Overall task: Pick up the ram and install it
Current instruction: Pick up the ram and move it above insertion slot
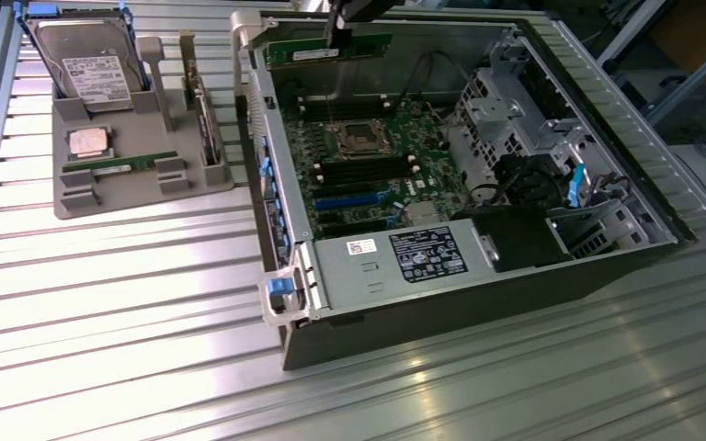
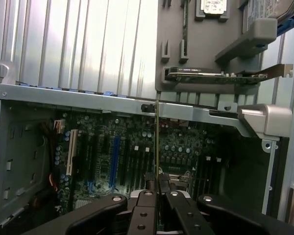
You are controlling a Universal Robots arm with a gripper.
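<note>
My gripper (image 1: 342, 30) hangs over the far end of the open computer case (image 1: 451, 276), shut on a ram stick (image 1: 328, 50), a long green board with a white label, held level above the motherboard (image 1: 366, 175). In the wrist view that ram (image 2: 158, 142) appears edge-on as a thin line running out from between my fingers (image 2: 146, 188), above the motherboard (image 2: 137, 152) and its rows of dark slots. A second ram stick (image 1: 114, 167) lies in the grey holder tray (image 1: 194, 179) at the exterior view's left.
The tray also carries a hard drive (image 1: 84, 64), a square silver processor (image 1: 87, 142) and an upright expansion card (image 1: 206, 115). The case holds a power supply (image 1: 408, 257), a drive cage (image 1: 506, 101) and cables. The case's metal rim (image 2: 88, 95) lies between the tray and the motherboard.
</note>
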